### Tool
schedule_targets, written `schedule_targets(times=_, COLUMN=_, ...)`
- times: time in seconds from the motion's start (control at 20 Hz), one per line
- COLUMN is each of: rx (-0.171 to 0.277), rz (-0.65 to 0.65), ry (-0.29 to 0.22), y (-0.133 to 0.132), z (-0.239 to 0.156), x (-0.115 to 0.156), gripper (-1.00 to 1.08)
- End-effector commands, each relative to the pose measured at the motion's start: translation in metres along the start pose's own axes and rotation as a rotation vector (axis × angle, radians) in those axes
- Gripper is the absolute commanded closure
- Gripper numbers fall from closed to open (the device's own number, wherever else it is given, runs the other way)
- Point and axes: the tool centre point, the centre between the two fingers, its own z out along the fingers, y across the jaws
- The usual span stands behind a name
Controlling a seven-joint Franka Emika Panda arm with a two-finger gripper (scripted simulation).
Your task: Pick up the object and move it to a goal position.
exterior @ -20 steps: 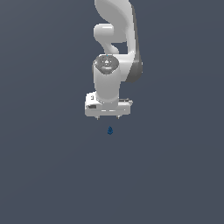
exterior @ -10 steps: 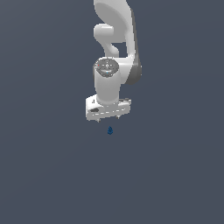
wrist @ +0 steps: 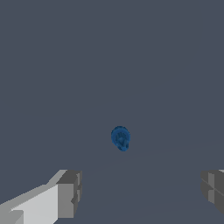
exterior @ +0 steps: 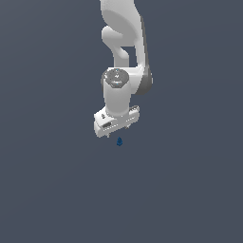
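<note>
The object [exterior: 119, 141] is a tiny dark blue lumpy item lying on the flat grey floor. In the exterior view my white gripper [exterior: 117, 130] hangs just above it, pointing down, with the hand turned at a slant. In the wrist view the object [wrist: 120, 138] lies ahead of the gap between my two grey fingertips [wrist: 70, 192], which stand wide apart. My gripper [wrist: 141, 190] is open and empty, and it does not touch the object.
The grey floor [exterior: 52, 190] stretches flat all around. The white arm [exterior: 124, 42] rises behind the gripper toward the top of the exterior view.
The gripper hand has twisted about its axis and sunk slightly toward the object. The object has not moved.
</note>
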Motion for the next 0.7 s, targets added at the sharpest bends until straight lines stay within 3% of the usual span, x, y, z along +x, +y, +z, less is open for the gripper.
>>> schedule_targets(times=0.0, rx=-0.001, rz=-0.071, ry=0.004, y=0.000, z=0.004, x=0.000, gripper=-0.92)
schedule_targets(times=0.65, rx=-0.008, rz=-0.410, ry=0.026, y=-0.004, z=0.025, x=0.003, gripper=-0.92)
